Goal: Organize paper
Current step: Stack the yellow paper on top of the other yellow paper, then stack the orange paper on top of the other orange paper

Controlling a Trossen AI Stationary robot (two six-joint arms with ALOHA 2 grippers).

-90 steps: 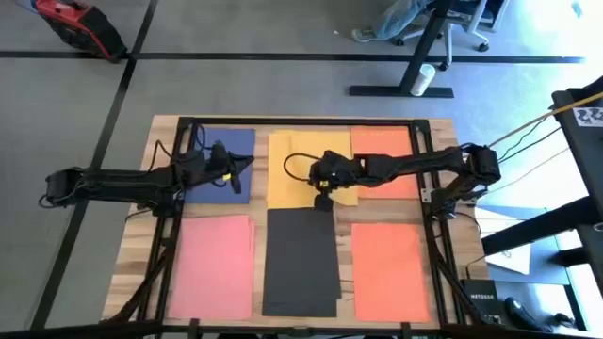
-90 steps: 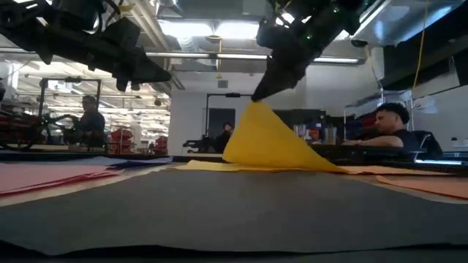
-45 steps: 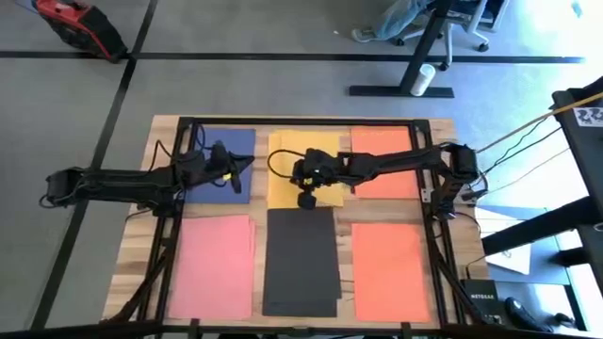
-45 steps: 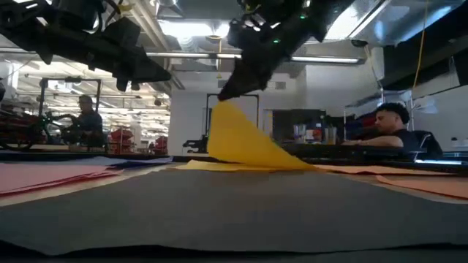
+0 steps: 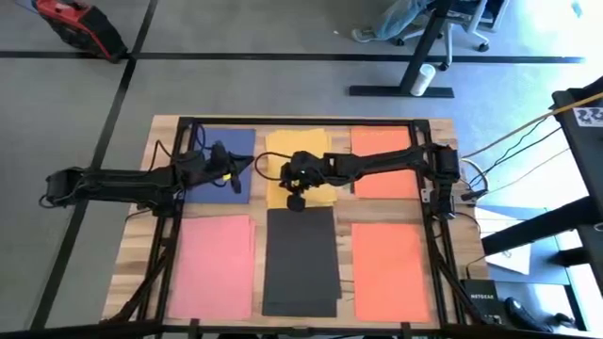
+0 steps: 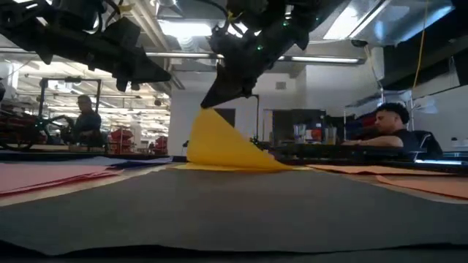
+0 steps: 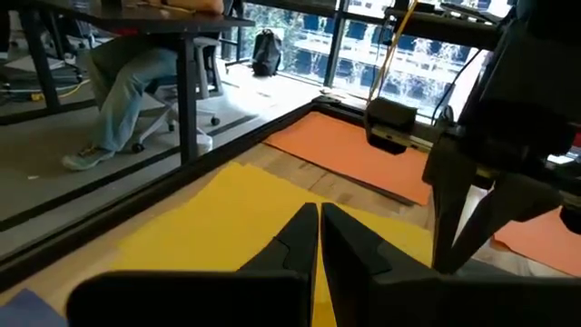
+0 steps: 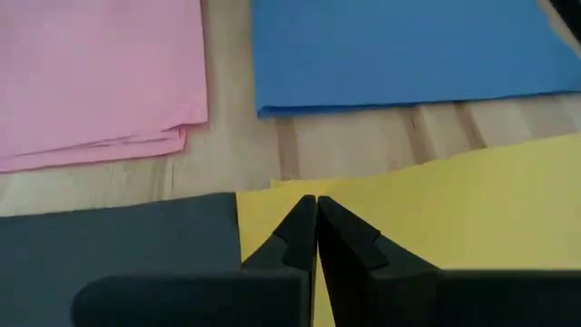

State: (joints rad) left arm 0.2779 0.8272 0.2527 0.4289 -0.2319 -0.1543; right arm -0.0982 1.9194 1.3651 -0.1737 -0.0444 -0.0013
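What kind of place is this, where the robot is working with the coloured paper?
Probably a large open workshop or lab with desk space. The low view shows a high ceiling with strip lights and seated people behind the table. The high view shows grey carpet, a desk leg and an office chair.

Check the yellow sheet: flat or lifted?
Lifted: the right gripper pinches the yellow sheet into a peak above the table, low view.

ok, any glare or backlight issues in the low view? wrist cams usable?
Low view: bright ceiling lights backlight the arms to silhouettes, but the lifted yellow sheet reads clearly. Left wrist: windows bright yet readable. Right wrist: even light, right hand dark, paper colours distinct.
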